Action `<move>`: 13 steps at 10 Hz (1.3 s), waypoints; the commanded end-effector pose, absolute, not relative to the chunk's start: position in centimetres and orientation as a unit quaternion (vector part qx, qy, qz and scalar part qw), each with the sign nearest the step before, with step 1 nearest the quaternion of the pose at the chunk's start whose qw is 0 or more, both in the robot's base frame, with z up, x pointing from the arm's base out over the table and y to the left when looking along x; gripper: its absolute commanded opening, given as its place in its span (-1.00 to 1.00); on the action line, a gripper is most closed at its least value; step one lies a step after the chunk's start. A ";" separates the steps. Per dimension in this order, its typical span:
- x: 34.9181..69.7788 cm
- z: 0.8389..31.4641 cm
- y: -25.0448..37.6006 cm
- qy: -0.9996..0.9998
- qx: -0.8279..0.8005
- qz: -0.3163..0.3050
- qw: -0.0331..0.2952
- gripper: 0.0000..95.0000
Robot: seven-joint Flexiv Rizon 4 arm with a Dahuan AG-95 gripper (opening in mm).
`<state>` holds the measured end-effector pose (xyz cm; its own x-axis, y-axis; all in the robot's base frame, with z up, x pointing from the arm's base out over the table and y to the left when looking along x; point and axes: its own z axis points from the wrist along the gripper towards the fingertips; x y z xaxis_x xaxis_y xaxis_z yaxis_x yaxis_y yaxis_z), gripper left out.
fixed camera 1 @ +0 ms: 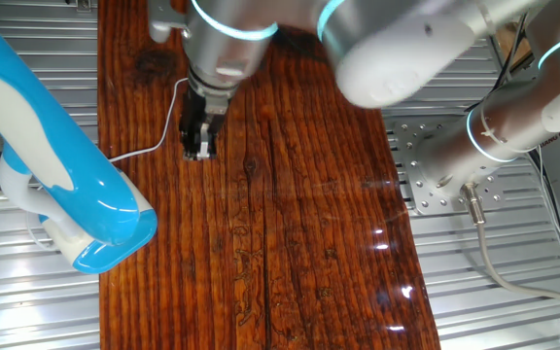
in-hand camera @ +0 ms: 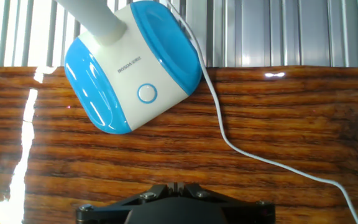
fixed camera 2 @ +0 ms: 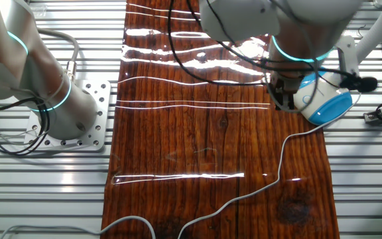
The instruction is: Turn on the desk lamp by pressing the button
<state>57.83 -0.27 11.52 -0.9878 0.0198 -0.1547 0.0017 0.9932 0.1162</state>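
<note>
Lamp [fixed camera 1: 56, 146] body slants diagonally (unlit).

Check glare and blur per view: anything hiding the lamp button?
Hand view: button sharp and unobstructed, small glare patch on the wood at left. Other fixed view: long white glare streaks across the table; button only faintly visible. One fixed view: lamp shows highlights, arm blurred close-up.

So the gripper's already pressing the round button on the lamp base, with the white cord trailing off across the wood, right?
Not pressing. In the hand view the button on the lamp base is uncovered, and the gripper hangs over bare wood, apart from it. The cord does trail across the wood.
</note>
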 end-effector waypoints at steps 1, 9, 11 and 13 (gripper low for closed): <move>57.8 11.8 -0.3 0.996 -0.001 0.062 0.071 -1.00; 58.5 12.4 -0.3 0.996 -0.013 0.059 0.067 -1.00; 58.5 12.4 -0.2 0.996 -0.007 0.060 0.069 -1.00; 58.4 12.1 0.4 0.995 0.006 0.061 0.073 -1.00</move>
